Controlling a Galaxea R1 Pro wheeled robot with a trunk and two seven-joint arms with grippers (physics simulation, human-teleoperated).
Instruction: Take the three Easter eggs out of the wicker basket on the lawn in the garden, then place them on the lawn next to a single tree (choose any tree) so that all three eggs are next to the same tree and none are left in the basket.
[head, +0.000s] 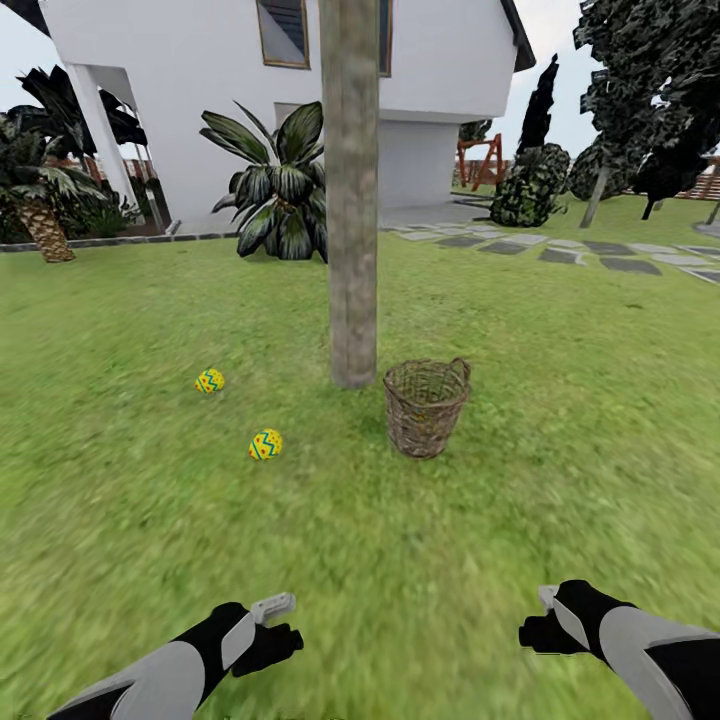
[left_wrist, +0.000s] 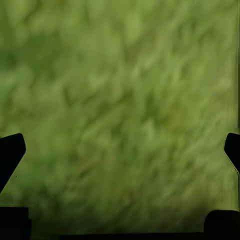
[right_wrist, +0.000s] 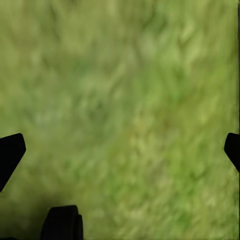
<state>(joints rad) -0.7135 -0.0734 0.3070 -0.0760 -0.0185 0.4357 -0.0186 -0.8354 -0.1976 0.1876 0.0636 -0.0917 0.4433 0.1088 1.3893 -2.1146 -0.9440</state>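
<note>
Black-fingered, the left hand (left_wrist: 120, 150) and right hand (right_wrist: 120, 150) hang spread wide and empty over blurred lawn (head: 560, 400), beyond which two Easter eggs (head: 209, 380) (head: 265, 444) lie left of the tree (head: 352, 250), the wicker basket (head: 427, 405) beside its trunk hiding its inside.

no words, labels, brand marks, numbers or signs can be read anywhere in these pictures. the two easter eggs (head: 209, 380) (head: 265, 444) on the lawn (head: 560, 400) carry only painted zigzags and dots, which are not writing.
</note>
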